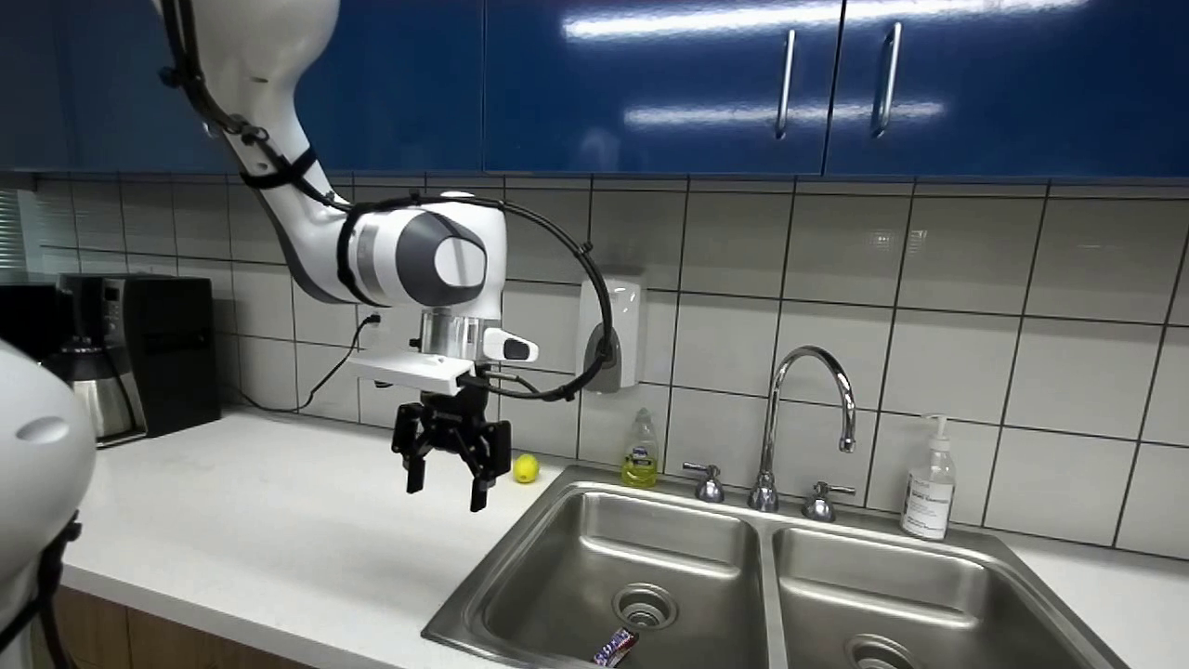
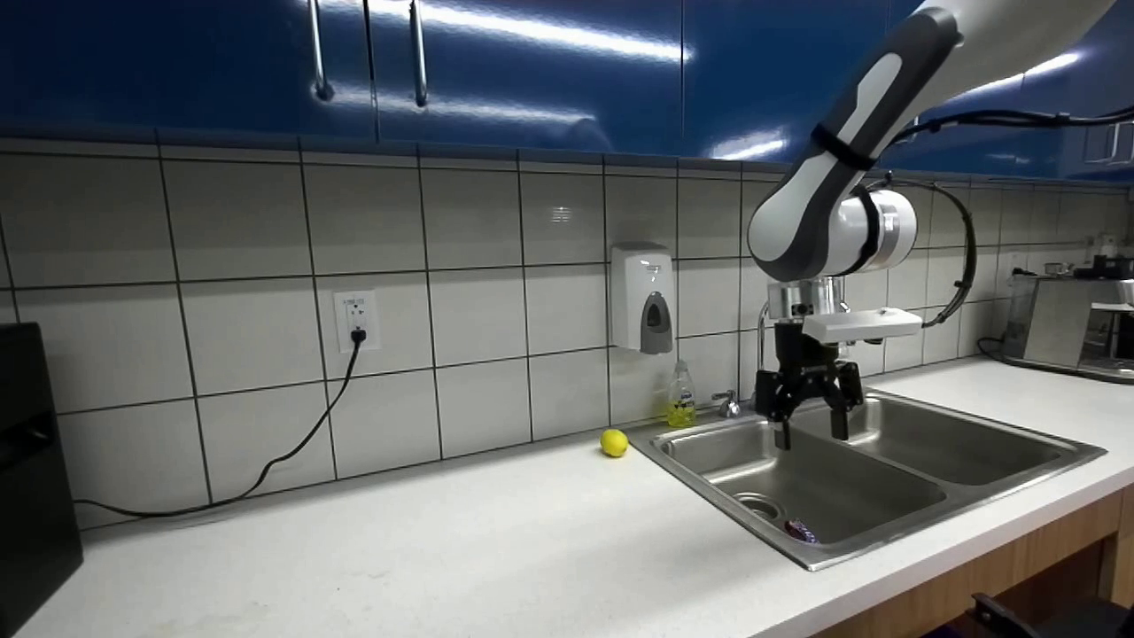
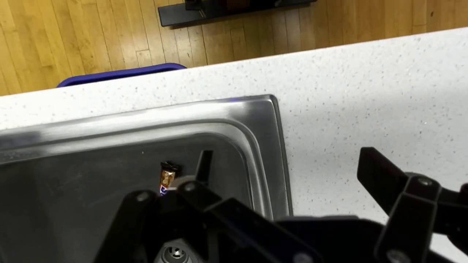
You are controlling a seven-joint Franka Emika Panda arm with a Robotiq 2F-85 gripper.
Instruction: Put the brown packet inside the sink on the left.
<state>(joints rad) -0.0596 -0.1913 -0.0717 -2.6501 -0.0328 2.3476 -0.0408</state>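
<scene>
The hand (image 1: 447,500) is held spread, pinching nothing, above the border between counter (image 1: 260,520) and sink (image 1: 502,560), presumably because no grip is needed: the brown packet (image 1: 616,648) is already contained in the left basin (image 1: 557,595), at seven o'clock from the drain (image 1: 646,606) in an exterior view. Yellow-green liquid (image 1: 639,475) is held in the bottle (image 1: 641,452) at twelve o'clock from that drain, probably kept there for washing.

A speckled white counter (image 3: 329,102) bears a black coffee maker (image 1: 172,353), a silver machine (image 2: 1050,319) and a yellow lemon (image 2: 614,443)
</scene>
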